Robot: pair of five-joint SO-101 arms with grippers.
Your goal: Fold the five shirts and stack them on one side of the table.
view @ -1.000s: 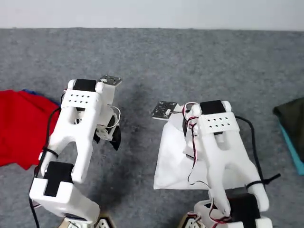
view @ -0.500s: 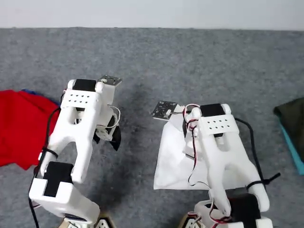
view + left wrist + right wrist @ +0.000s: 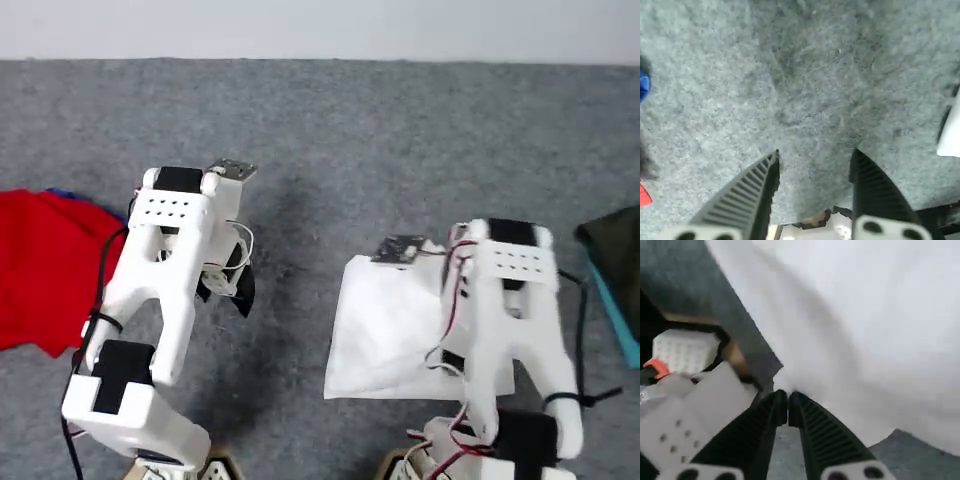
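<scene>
Grey carpet (image 3: 400, 130) is lying under everything. At left a red shirt (image 3: 40, 265) is resting. The left gripper (image 3: 815, 156) is hovering partly open, empty. Right of centre the white shirt (image 3: 385, 330) is lying limp and light, likely best pinched at a corner. The right gripper (image 3: 788, 396) is sitting closed at its edge, hold unclear.

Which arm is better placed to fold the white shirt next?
Right, I would say. The right gripper is over the white shirt, shut at its edge. The left gripper is open over bare carpet, apart from that shirt.
</scene>
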